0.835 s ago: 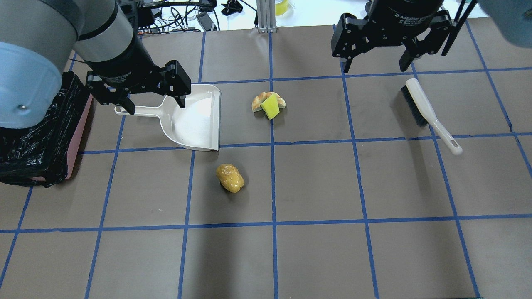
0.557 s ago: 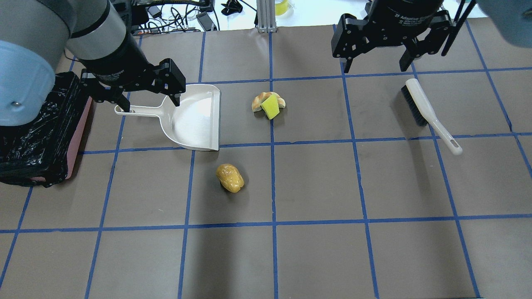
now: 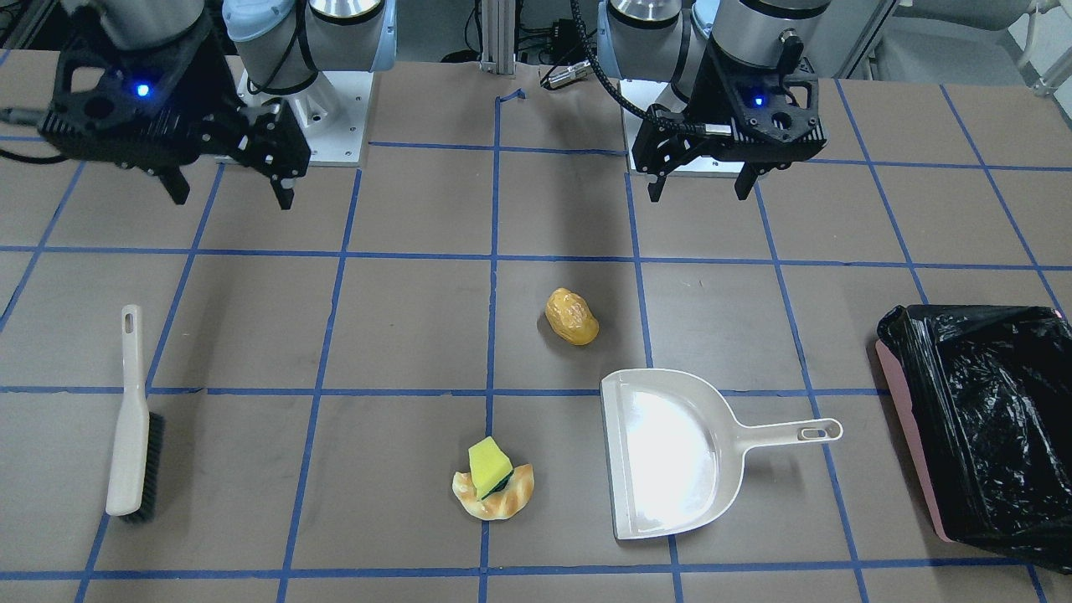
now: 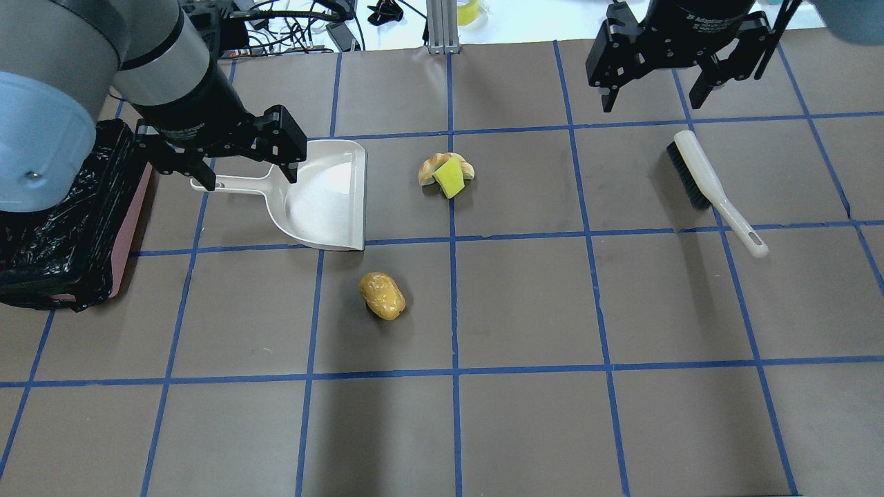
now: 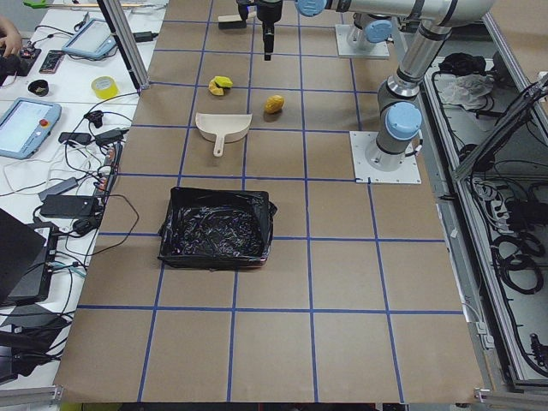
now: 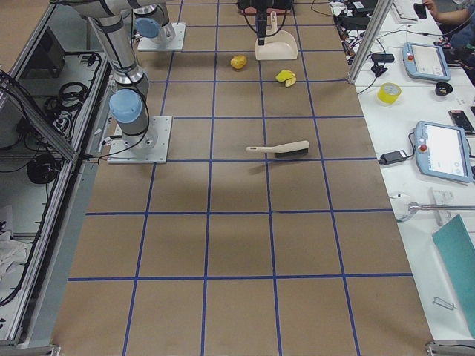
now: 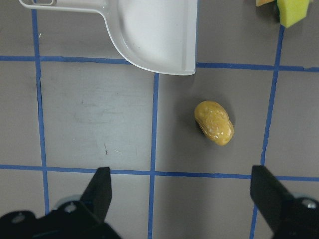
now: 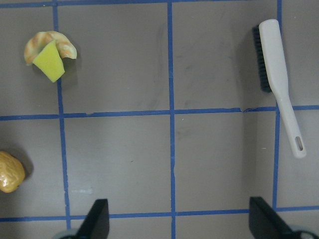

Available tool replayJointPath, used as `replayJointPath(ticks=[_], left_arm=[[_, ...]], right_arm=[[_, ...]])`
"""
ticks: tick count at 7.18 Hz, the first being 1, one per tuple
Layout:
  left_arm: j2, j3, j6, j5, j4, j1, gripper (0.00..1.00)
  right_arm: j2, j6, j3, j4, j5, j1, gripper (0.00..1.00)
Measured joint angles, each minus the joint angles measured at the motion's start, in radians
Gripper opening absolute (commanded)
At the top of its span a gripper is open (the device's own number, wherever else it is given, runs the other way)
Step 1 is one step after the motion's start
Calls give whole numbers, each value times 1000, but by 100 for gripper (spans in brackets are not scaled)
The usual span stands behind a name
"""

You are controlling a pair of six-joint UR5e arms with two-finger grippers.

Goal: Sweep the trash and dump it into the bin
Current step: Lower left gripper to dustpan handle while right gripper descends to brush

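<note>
The left gripper (image 3: 697,194) hangs above the table, jaws spread wide and empty. Just ahead of it lies the potato lump (image 7: 214,123), beyond that the dustpan (image 7: 154,30), and the bin (image 4: 130,228) sits out to its left. The right gripper (image 3: 233,201) is equally wide and empty. The brush (image 8: 280,84) lies ahead to its right, and the sponge wedge (image 8: 49,64) sits on the bread piece (image 8: 65,44) farther left.

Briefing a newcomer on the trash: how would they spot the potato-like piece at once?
Find the cream dustpan near the black-lined bin. Just past its open corner, on the robot's side, lies the lump. It is glossy, rounded and yellow-brown, unlike the sponge stacked on bread.
</note>
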Motion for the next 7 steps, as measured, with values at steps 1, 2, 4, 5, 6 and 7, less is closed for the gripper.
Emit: replayJointPath(ticks=[1,2,4,5,6,7], left_arm=[[-7,-2,45,1,17,4,100],[-17,-4,122,1,41,15,100],[-43,-5,297,-9,60,80,100],[-54,-6,411,-11,65,111,99],[-66,-6,529,-12,68,135,98],[-80,-6,648,-13,73,162,97]], right_arm=[[41,-123,11,-5,-3,-69,100],[75,-226,38,-36,-5,-135,100],[136,-451,151,-225,-34,-252,100],[160,-558,221,-336,-51,-301,100],[173,-630,287,-418,-62,-333,99],[179,-664,350,-478,-76,-348,98]])
